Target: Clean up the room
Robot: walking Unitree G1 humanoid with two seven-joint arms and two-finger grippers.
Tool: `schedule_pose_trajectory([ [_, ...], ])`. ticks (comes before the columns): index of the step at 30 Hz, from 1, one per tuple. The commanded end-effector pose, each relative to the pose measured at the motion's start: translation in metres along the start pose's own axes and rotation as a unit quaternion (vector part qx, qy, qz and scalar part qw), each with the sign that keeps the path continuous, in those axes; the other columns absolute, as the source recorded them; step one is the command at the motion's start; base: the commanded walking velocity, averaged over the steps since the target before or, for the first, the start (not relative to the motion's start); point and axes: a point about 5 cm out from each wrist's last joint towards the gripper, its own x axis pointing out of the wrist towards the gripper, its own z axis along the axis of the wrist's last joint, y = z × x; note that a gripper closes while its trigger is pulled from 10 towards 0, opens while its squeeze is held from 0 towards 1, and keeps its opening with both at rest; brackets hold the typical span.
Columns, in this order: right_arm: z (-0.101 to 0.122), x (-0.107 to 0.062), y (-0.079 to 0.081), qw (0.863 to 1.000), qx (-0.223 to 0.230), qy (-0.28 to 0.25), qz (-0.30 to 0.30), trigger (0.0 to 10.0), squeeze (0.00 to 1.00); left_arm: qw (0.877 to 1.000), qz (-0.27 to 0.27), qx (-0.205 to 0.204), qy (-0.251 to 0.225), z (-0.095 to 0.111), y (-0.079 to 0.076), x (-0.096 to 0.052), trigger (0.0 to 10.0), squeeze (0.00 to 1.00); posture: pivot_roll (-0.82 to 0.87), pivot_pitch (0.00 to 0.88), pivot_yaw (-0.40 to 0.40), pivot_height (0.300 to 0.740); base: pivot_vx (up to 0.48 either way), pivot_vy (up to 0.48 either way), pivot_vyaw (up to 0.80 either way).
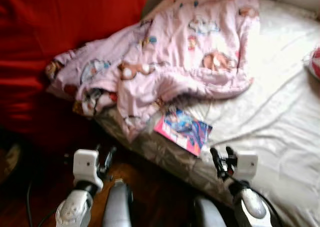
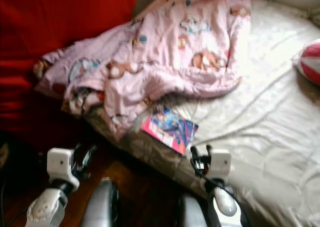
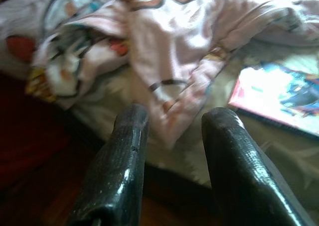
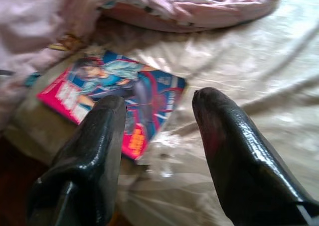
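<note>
Just short of the book (image 4: 114, 99), right gripper (image 4: 159, 99) spread.

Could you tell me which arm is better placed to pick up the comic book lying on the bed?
The right. The right gripper hangs open just short of the comic book near the bed edge, and its wrist view looks straight at the cover. The left gripper, also open, faces the pink blanket.

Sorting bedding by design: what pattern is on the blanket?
Pale pink blanket with cartoon animal prints; clearest in the left eye view.
</note>
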Motion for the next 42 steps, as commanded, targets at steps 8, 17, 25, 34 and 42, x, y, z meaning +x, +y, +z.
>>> schedule_pose_trajectory([
  [8, -0.011, -0.009, -0.003, 1.000, 0.008, 0.020, 0.002, 10.0, 0.00, 1.000, -0.004, -0.007, 0.004, 0.001, -0.001, -0.001, 10.0, 0.00, -0.04, 0.262, -0.067, 0.601, 0.000, 0.000, 0.00],
  [17, -0.016, -0.011, 0.001, 0.999, 0.009, 0.033, 0.022, 10.0, 0.00, 1.000, -0.005, -0.009, 0.007, -0.001, -0.002, 0.001, 10.0, 0.00, -0.05, 0.265, -0.063, 0.601, 0.000, 0.000, 0.00],
  [25, -0.015, -0.009, 0.007, 0.998, -0.002, 0.040, 0.045, 10.0, 0.00, 1.000, -0.007, -0.010, 0.010, -0.002, -0.001, 0.003, 10.0, 0.00, -0.05, 0.269, -0.061, 0.601, 0.000, 0.000, 0.00],
  [34, -0.020, -0.011, 0.015, 0.996, -0.017, 0.049, 0.076, 10.0, 0.00, 1.000, -0.003, -0.004, 0.014, -0.003, 0.001, 0.002, 10.0, 0.00, -0.04, 0.272, -0.058, 0.601, 0.085, 0.000, 0.50],
  [42, -0.025, -0.008, 0.015, 0.996, -0.016, 0.061, 0.064, 10.0, 0.00, 1.000, -0.004, 0.001, 0.017, -0.004, 0.002, 0.003, 10.0, 0.00, -0.04, 0.267, -0.051, 0.601, 0.257, 0.000, 0.00],
])
